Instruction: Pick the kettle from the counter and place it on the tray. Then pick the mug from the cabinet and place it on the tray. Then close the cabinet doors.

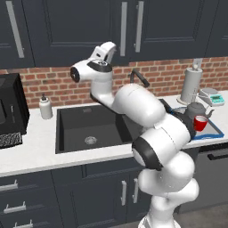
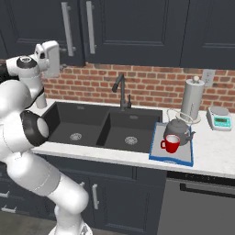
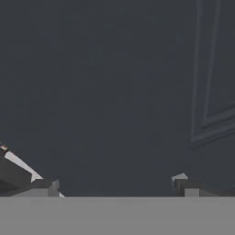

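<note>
The gripper [image 3: 117, 186] is standing wide open with nothing between its fingers, pointing close at the flat navy face of a cabinet door [image 3: 114, 92] just under the cabinet [image 2: 133, 27], whose left door is sitting slightly ajar. The kettle [image 2: 178, 130] and the red mug [image 2: 171, 144] are both resting on the tray [image 2: 158, 153], which is lying on the counter [image 2: 211, 147] right beside the sink [image 2: 87, 126] edge, well apart from the arm.

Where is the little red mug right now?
The red mug sits on the blue-rimmed tray right of the sink, just in front of the kettle.
</note>
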### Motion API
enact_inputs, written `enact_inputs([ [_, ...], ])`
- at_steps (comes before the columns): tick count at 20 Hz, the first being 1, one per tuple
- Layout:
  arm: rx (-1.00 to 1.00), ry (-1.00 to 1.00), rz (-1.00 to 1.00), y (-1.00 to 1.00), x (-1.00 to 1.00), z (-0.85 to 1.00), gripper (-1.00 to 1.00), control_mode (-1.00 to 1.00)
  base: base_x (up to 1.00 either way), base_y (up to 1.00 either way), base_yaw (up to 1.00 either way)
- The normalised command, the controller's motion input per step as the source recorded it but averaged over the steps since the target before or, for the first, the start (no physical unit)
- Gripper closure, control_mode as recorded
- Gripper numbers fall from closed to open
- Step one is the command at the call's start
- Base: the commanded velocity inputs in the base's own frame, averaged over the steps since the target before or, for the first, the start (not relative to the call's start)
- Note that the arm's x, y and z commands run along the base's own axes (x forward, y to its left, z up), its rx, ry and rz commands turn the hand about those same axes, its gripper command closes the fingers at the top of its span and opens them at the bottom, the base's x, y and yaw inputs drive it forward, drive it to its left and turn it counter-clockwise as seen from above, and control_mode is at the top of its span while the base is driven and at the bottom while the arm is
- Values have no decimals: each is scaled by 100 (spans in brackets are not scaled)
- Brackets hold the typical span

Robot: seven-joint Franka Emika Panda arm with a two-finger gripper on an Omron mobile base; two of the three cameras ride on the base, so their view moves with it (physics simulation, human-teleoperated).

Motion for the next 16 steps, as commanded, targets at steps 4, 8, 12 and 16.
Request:
enact_inputs([
  [4,6,0,2,-50,64,4,-100,-100,0,0,0],
  [8,6,0,2,-45,63,0,-100,-100,0,0,0],
  [12,5,0,0,-38,60,0,-100,-100,0,0,0],
  [16,2,0,0,-26,58,-4,-100,-100,0,0,0],
])
